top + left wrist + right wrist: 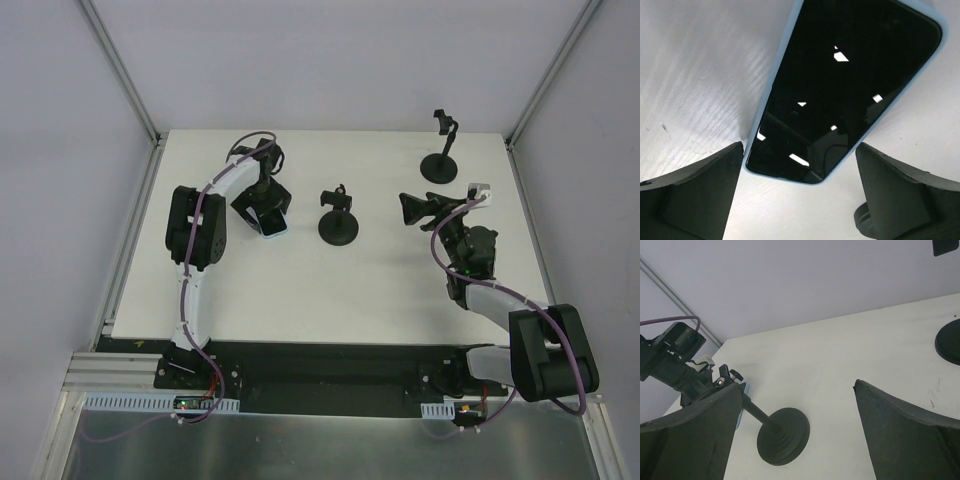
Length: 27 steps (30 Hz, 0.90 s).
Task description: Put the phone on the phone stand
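Note:
The phone (pixel 845 85), black screen up in a light blue case, lies flat on the white table. My left gripper (pixel 800 150) is open over its near end, one finger (pixel 695 195) on each side and clear of its edges. In the top view the phone (pixel 274 226) shows under the left gripper (pixel 262 208) at the back left. A black phone stand (pixel 338 218) with a round base stands mid-table, right of the phone. My right gripper (pixel 412 208) is open and empty to the stand's right. The right wrist view shows the stand (pixel 782 435) between its fingers (pixel 900 430).
A second, taller black stand (pixel 444 150) stands at the back right; its base shows at the right wrist view's right edge (pixel 950 342). The white table (pixel 330 290) is bounded by grey walls with metal rails at its left and right edges.

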{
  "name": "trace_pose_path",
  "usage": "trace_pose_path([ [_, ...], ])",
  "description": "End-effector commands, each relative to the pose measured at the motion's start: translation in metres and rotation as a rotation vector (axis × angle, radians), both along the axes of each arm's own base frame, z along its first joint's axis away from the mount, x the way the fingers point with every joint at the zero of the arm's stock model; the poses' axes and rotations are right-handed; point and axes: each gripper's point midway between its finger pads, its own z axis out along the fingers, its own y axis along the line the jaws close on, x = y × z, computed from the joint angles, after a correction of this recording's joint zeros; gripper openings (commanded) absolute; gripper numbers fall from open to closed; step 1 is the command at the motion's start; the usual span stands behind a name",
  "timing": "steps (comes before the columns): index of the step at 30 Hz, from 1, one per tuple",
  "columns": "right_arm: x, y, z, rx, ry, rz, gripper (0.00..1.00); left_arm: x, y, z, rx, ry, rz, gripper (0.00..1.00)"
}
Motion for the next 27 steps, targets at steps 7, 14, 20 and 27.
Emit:
trace_pose_path([
  [7, -0.001, -0.001, 0.017, 0.034, -0.067, 0.009, 0.96, 0.001, -0.008, 0.026, 0.022, -0.073, 0.001, 0.96],
  [14, -0.002, -0.003, 0.017, 0.035, -0.07, 0.001, 0.96, -0.004, -0.016, 0.022, -0.03, -0.044, 0.063, 0.93],
  [20, -0.002, -0.003, 0.017, 0.038, -0.07, 0.0, 0.96, -0.005, -0.037, 0.024, -0.07, -0.043, 0.062, 0.84],
  [27, -0.002, -0.005, 0.017, 0.041, -0.069, -0.002, 0.96, -0.011, -0.046, 0.02, -0.08, -0.024, 0.076, 0.8],
])
